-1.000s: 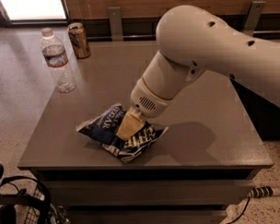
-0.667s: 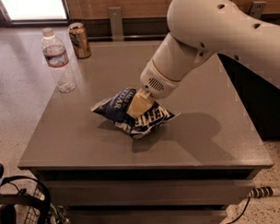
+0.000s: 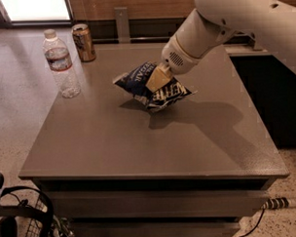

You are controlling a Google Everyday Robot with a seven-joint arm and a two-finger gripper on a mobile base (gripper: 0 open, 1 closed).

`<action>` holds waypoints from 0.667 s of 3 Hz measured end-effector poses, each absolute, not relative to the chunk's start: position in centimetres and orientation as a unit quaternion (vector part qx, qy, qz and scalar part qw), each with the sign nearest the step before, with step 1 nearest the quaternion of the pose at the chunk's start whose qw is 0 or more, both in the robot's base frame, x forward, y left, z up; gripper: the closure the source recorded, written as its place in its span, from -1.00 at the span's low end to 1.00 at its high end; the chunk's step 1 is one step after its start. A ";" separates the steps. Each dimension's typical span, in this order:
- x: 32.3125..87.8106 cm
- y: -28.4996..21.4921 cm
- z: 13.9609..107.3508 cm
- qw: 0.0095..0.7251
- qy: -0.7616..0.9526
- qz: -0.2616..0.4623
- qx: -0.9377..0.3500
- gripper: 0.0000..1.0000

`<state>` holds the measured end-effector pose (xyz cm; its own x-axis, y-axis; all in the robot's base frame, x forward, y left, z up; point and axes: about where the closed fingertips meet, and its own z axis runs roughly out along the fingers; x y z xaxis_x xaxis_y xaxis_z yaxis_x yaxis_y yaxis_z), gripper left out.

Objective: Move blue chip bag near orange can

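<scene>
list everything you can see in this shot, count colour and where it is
blue chip bag: one, navy with white lettering, held just above the table's middle
orange can: one, brownish-orange, table's far left corner
water bottle: one, clear with white cap, left edge of the table, in front of the can
table: one, grey, centre of view
power strip: one, pale, floor at lower right
wire basket: one, black, floor at lower left
arm: one, white, reaching in from upper right
gripper: one, tan fingers, clamped on the bag's middle
</scene>
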<state>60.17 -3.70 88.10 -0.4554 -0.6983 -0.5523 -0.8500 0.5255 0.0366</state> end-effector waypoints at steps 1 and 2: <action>64.7 -5.1 88.7 0.279 0.846 0.157 -0.427 1.00; 70.3 -6.0 90.0 0.328 0.849 0.146 -0.387 1.00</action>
